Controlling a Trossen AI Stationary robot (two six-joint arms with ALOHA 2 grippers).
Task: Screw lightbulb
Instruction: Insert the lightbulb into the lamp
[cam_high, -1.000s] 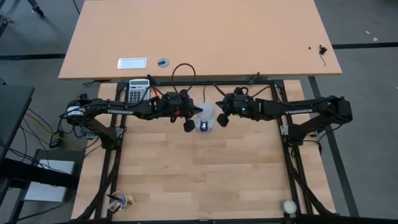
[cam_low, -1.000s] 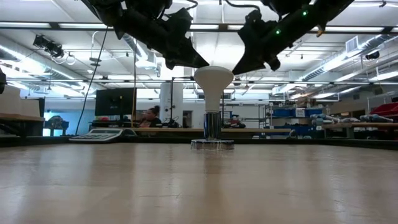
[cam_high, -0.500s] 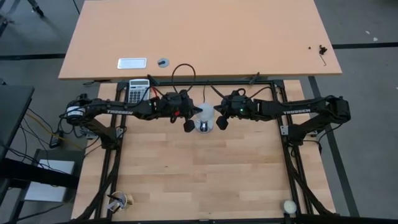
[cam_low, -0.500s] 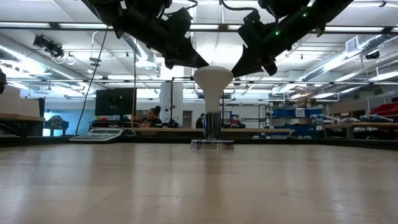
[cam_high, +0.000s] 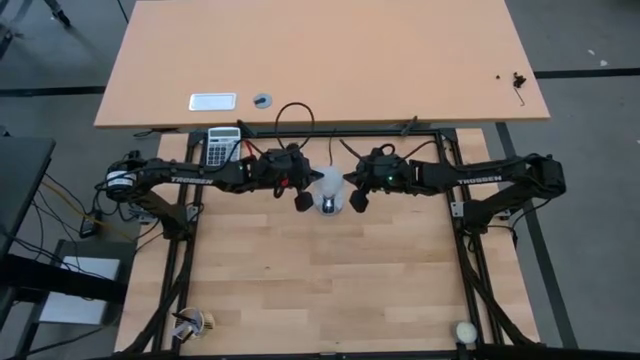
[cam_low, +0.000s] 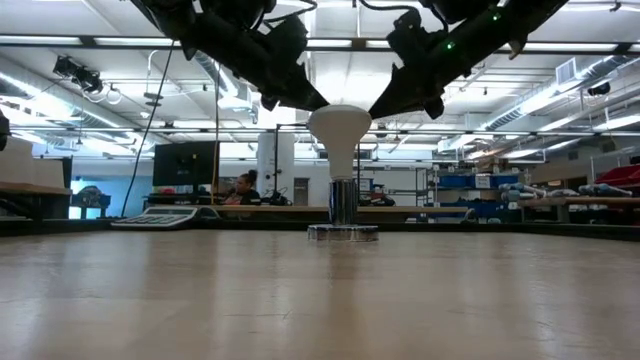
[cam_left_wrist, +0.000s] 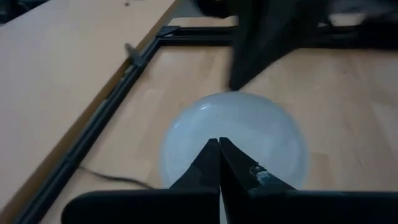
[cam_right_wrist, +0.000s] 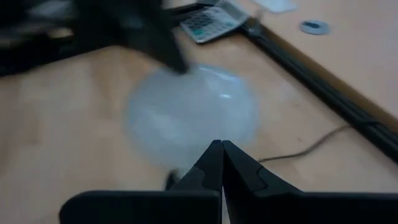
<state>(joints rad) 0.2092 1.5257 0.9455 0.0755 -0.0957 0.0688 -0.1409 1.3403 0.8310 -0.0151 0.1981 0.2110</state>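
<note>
Both arms are dark, near-black, built of slim jointed links with white TROSSEN lettering along the forearms. A green light glows on the right arm's wrist; red shows at the left arm's wrist. The left pincer (cam_high: 300, 201) and right pincer (cam_high: 358, 198) have blunt black fingers tapering to narrow tips.

Left tool (cam_high: 301, 201) fingers pressed together; right tool (cam_high: 357, 198) seemingly likewise, both raised.

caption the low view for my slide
Two closed grippers, left and right, flank the lightbulb standing upright in its socket.
</note>
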